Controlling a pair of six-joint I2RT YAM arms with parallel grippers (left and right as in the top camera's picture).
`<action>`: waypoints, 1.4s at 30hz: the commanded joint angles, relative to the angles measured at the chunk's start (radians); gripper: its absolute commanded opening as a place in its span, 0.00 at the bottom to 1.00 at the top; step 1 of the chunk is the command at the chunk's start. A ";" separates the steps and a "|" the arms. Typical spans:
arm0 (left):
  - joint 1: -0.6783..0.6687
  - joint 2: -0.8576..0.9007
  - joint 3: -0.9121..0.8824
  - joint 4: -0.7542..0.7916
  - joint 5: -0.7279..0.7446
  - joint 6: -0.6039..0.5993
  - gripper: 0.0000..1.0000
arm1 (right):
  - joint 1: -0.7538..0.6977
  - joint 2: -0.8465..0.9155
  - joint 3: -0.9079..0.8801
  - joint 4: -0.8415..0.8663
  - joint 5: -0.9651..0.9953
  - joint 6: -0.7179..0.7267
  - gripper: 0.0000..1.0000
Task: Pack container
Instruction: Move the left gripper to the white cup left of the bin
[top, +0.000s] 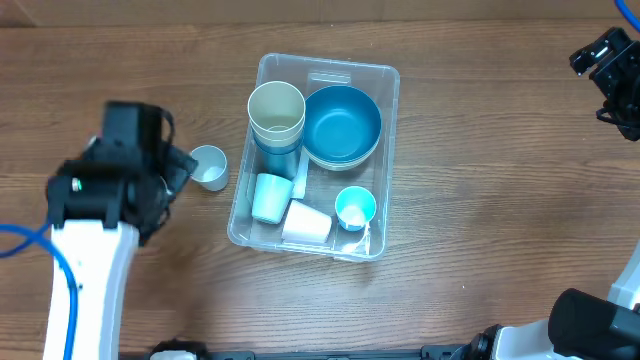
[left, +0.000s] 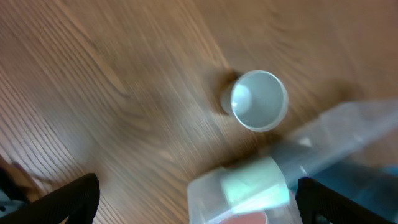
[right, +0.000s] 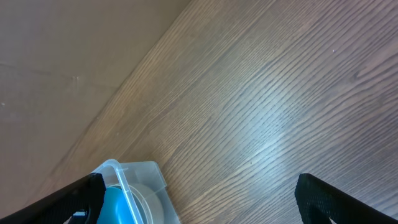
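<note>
- Seen from overhead, a wooden table (top: 480, 200) fills the frame, with the container (top: 285, 68), a clear plastic bin with rounded corners, standing just right of centre.
- Inside the container, a blue bowl (top: 342, 125) sits in the upper right part.
- A beige cup (top: 276, 110) stands at the bowl's left, nested in blue cups.
- Below them, a pale aqua cup (top: 268, 197) and a white cup (top: 307, 222) lie on their sides, touching.
- A small cyan cup (top: 355, 208) stands upright near the lower right corner.
- Outside the bin, just beside its left wall, a small pale cup (top: 209, 166) stands upright on the wood.
- The left gripper (left: 198, 199) is at the left of the overhead frame, near that small cup. Its jaws stand wide apart and hold nothing.
- The left wrist view is blurred. It shows the small cup from above and a corner of the container below it.
- The right gripper (top: 610, 60) is at the upper right edge of the overhead frame, well apart from the container. Its jaws are spread wide over bare wood and grip nothing.
</note>
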 joint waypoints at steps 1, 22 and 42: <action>0.113 0.141 0.016 0.087 0.198 0.224 1.00 | 0.002 -0.006 0.006 0.006 -0.005 0.002 1.00; 0.134 0.520 0.014 0.140 0.272 0.259 0.86 | 0.002 -0.006 0.006 0.006 -0.005 0.002 1.00; 0.138 0.474 0.278 -0.055 0.220 0.236 0.04 | 0.002 -0.006 0.006 0.006 -0.005 0.002 1.00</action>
